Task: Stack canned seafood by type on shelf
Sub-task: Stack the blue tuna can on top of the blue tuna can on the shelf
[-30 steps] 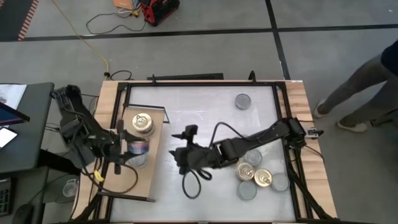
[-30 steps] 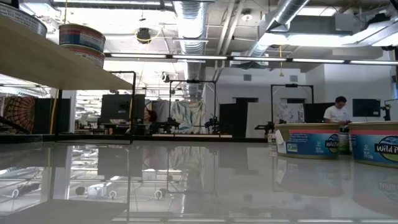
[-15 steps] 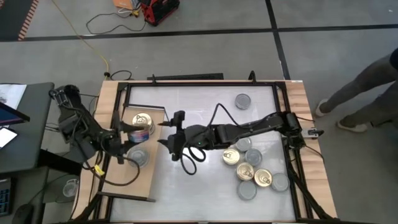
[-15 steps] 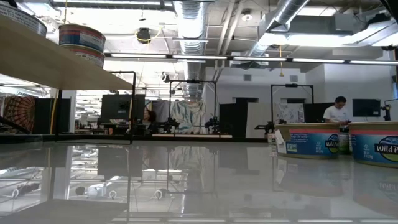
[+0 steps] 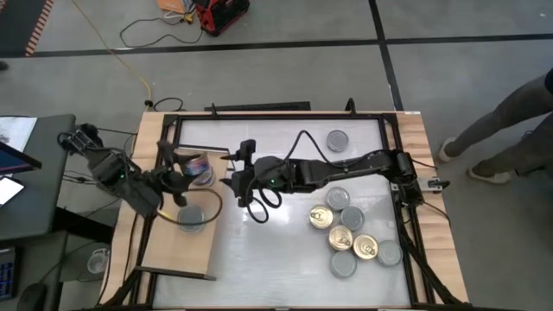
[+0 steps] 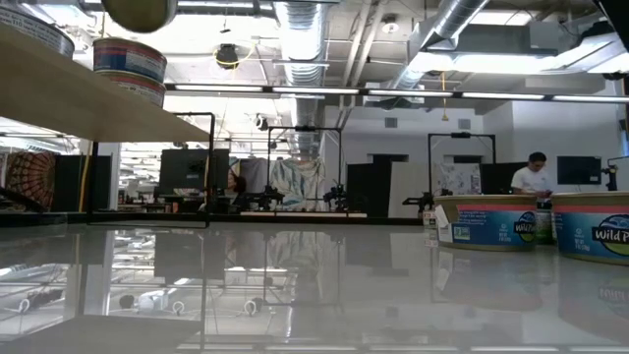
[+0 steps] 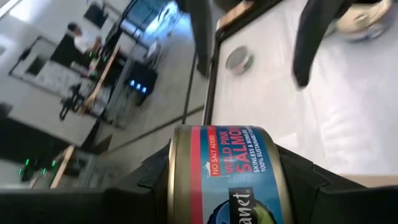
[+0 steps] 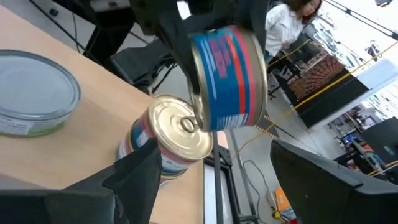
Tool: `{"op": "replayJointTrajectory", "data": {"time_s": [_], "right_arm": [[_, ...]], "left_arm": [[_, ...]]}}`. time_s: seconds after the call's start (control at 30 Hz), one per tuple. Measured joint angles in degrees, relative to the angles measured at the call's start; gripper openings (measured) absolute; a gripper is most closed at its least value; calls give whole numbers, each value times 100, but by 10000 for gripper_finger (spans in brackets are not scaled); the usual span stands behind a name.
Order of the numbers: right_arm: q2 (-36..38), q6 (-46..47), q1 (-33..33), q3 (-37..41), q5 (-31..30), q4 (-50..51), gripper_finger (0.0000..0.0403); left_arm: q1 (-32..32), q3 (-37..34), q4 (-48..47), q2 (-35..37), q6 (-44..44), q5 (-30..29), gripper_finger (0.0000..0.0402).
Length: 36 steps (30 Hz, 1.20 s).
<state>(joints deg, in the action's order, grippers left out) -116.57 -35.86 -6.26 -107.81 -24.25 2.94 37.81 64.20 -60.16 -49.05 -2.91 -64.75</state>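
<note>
The shelf (image 5: 177,250) lies at the table's left. On it stand a gold-topped stack of tins (image 8: 177,134) and a silver-topped tin (image 5: 192,216). My left gripper (image 5: 190,169) is shut on a tin of canned seafood (image 8: 229,78) with a blue and red label, held on its edge just above the gold-topped stack. My right gripper (image 5: 230,170) hovers open right of the shelf, pointing at the held tin with nothing between its fingers. More tins (image 5: 350,233) sit in a cluster on the table's right half. My left gripper pinches the tin between its two fingers, one on each flat end (image 7: 177,180), with the label wall facing the wrist camera. The fingers come nearly level from the table's left. The tin is lifted clear, turned on its edge, over the gold-topped stack.
A lone silver-topped tin (image 5: 337,140) sits near the table's far edge. A black frame (image 5: 389,155) edges the white tabletop. A person's legs (image 5: 510,121) show beyond the table's right side. Bare white tabletop lies between the shelf and the cluster.
My left gripper has carried the tin toward the table's far edge, from over the silver-topped tin to over the gold-topped stack, turning as it went. My right gripper has moved toward the table's left and far edges, closer to the shelf, staying open.
</note>
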Motion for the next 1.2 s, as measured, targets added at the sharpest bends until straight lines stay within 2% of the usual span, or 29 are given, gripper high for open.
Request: {"op": "replayJointTrajectory", "data": {"time_s": [0.37,0.53,0.6,0.9,1.2], "right_arm": [[2,-17,7,0,0,216,332],[2,128,5,0,0,380,332],[2,190,4,0,0,459,332],[2,289,-3,0,0,537,332],[2,399,-7,0,-2,540,332]], "left_arm": [[-742,-472,-92,-135,-404,-7,187],[-792,-472,-110,-128,-583,20,187],[-792,-471,-211,-131,-601,208,187],[-792,-470,-373,-125,-342,383,188],[-790,-470,-339,-130,-51,1093,245]]}}
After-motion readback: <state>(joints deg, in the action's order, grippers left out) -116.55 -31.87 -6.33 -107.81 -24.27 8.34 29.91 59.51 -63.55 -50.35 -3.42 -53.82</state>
